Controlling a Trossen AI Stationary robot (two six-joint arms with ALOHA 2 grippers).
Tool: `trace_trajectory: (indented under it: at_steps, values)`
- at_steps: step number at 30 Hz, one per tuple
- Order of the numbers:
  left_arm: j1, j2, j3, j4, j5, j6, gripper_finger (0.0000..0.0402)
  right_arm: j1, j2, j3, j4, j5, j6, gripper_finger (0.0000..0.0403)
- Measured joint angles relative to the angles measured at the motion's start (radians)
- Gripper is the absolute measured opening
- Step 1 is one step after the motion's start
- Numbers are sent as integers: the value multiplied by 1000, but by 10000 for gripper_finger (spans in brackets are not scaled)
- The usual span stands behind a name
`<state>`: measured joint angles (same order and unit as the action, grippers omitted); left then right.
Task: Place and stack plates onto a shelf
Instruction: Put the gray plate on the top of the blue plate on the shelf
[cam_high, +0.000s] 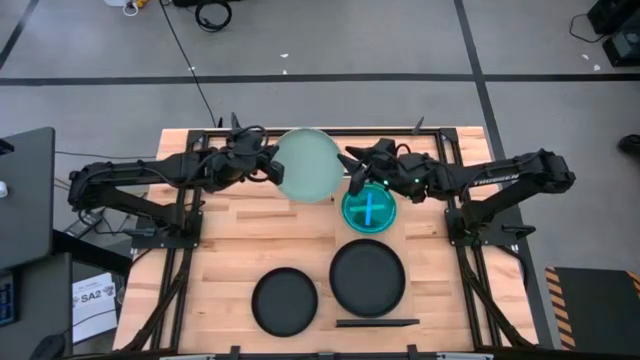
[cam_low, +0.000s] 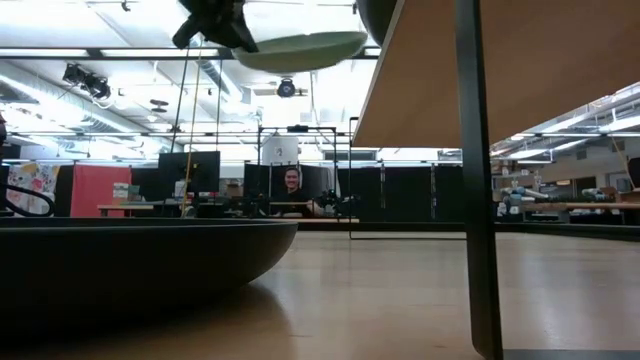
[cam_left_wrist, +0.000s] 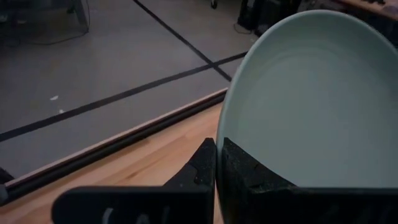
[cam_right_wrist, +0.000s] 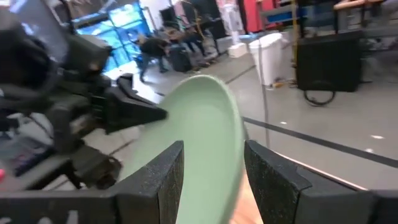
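A pale mint plate (cam_high: 305, 165) hangs in the air over the table's far middle, with my left gripper (cam_high: 270, 167) shut on its left rim. My right gripper (cam_high: 352, 178) is open at the plate's right side. In the right wrist view its two fingers (cam_right_wrist: 168, 177) stand on either side of the plate's rim (cam_right_wrist: 233, 130), and I see no touch. The shelf (cam_high: 345, 240) is a raised pale plank right of centre. A teal-blue plate (cam_high: 369, 210) and a black plate (cam_high: 368, 278) lie on it. Another black plate (cam_high: 284, 301) rests on the tabletop. My left gripper pinches the mint plate's rim (cam_left_wrist: 221, 134) between its two fingers, one on the upper face and one on the underside. The fingers come roughly level from the table's left side. The plate is lifted clear and close to level, high above the table (cam_low: 300, 48).
In the low view the shelf (cam_low: 430, 80) stands above the table on a dark leg (cam_low: 475, 200). The near black plate (cam_low: 130, 262) fills the left foreground. A dark frame rail (cam_high: 330, 131) runs along the table's far edge. Bare wood lies at the near left.
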<state>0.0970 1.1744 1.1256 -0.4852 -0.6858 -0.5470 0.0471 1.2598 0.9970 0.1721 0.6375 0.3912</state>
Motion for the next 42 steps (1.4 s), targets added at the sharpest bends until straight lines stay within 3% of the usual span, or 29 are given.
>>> trace_trajectory:
  at_steps: [16, 32, 42]
  values:
    - [-1, -3, 0, 23, 5, -20, 16, -31, 41, 0, -50, 23, 6, 166]
    - [-1, -3, 0, 29, 25, -18, 20, -62, 47, 0, -49, 3, 15, 40]
    - [-1, -3, 0, 30, 28, -20, 21, -84, 47, 0, -53, -2, 10, 24]
